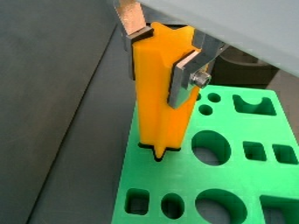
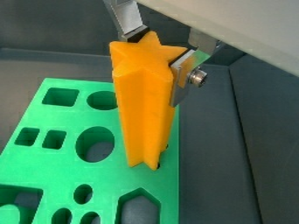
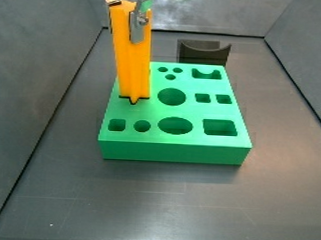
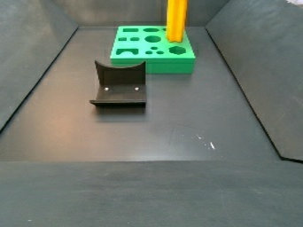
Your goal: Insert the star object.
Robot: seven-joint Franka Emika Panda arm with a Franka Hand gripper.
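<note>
Orange-yellow fluted plastic star object (image 3: 127, 53) stands upright, its lower end in a hole of the green block (image 3: 175, 123); end effector (image 1: 163, 54) clamps its top.

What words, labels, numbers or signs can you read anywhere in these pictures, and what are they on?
None can be read: the star object, held upright in the gripper at the green block, is plain, and the block bears only shaped holes.
The dark grey curved block and the floor show no markings either.
</note>
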